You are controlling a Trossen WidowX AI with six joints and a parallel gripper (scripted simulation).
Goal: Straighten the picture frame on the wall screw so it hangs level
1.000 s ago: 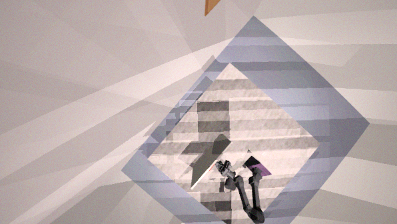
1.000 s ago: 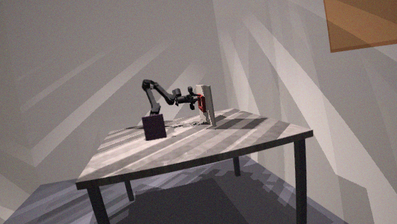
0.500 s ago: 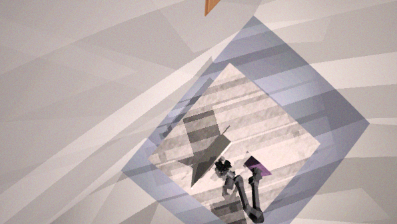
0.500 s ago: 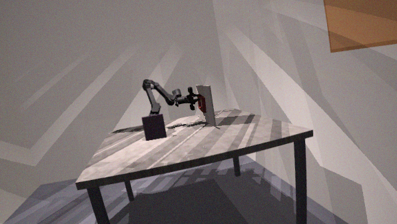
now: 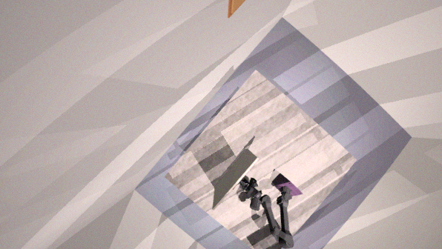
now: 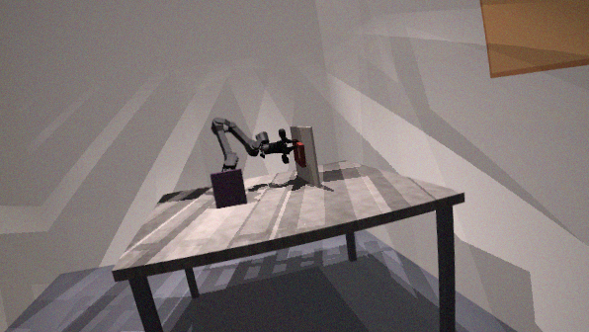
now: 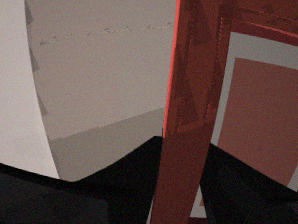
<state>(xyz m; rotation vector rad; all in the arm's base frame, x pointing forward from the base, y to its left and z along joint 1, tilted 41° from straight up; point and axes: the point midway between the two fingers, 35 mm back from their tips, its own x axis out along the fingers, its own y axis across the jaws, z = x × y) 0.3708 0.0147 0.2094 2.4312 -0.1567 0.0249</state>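
Note:
The red picture frame [image 6: 300,154] [image 7: 192,65] hangs in front of the upright grey wall board [image 5: 234,178] [image 6: 311,158] [image 7: 105,80]. In the wrist view its left side bar leans, its top bar slopes down to the right, and a pale mat surrounds a reddish picture. The camera's own tilt is unclear, so I cannot tell how far the frame is from level. My gripper [image 7: 180,147] [image 6: 295,146] is shut on the frame's left side bar, with one dark fingertip on each side of it. The screw and the notched strip are hidden behind the frame.
A dark purple block [image 5: 291,187] [image 6: 228,189] stands on the table [image 5: 289,144] [image 6: 267,222] near the arm's base. The board stands on the table beyond the gripper. An orange panel [image 5: 236,6] [image 6: 539,32] is far off to the side. Striped shadows cross everything.

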